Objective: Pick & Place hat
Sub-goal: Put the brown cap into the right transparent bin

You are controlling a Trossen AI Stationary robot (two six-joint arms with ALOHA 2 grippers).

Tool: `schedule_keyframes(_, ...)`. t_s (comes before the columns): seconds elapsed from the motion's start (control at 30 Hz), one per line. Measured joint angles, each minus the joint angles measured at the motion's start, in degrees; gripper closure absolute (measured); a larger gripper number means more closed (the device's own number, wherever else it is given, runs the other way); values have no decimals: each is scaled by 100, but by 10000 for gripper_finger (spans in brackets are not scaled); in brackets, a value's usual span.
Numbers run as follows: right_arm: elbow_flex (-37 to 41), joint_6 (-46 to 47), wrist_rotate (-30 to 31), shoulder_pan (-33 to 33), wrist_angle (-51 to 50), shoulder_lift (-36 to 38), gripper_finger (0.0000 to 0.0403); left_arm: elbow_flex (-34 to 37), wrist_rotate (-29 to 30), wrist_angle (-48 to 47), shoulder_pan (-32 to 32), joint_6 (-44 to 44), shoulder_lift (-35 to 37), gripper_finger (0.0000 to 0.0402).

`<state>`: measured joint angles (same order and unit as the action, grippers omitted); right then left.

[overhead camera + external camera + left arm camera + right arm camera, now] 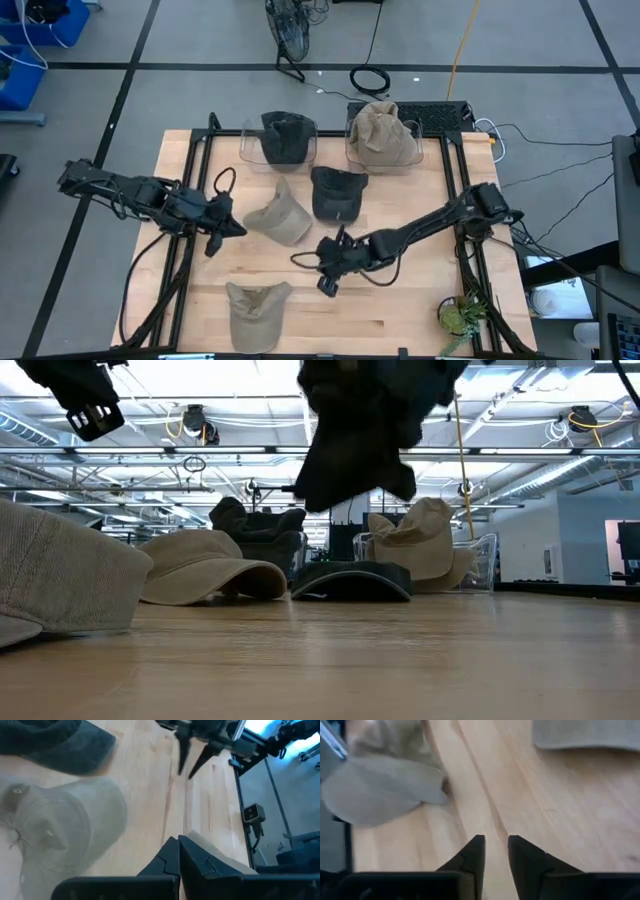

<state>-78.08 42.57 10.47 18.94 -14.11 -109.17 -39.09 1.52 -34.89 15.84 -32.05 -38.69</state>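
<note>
right claw [329, 283] parted a little, empty, over bare desk [400, 320] centre | left claw [222, 234] clenched, empty, waiting beside tan hat [280, 217] | dark hat [338, 192] just behind right claw, loose on desk | step: reach | tip: open wider, descend on crown or brim edge, pinch fabric firmly before lifting

Cut off by the low view's top edge: right hand [355, 480], a dark blur. Beside it, tan hat [60, 585] cropped at left edge.
</note>
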Motion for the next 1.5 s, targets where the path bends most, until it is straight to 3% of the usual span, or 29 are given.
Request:
schedule_keyframes(0.13, 4, -134, -18, -8, 285, -379, 281, 0, 39, 2, 91, -90, -25, 399)
schedule_keyframes(0.4, 4, -1455, -174, 139, 2241, -1047, 204, 0, 196, -6, 155, -323, -29, 397)
schedule_keyframes(0.57, 4, -1607, -262, 147, 3161, -1472, 178, 0, 196, -9, 155, -435, -30, 398)
schedule_keyframes(1.0, -26, -1966, -317, 95, 5213, -2403, 175, 0, 157, -6, 155, -599, -31, 395)
schedule_keyframes(1.2, -69, -2290, -479, -88, 5366, -2409, 176, 0, 157, -5, 155, -621, -30, 394)
schedule_keyframes(1.5, -1233, -2667, -1109, -131, 4833, -3009, 177, -2, 174, -58, 155, -671, -31, 395)
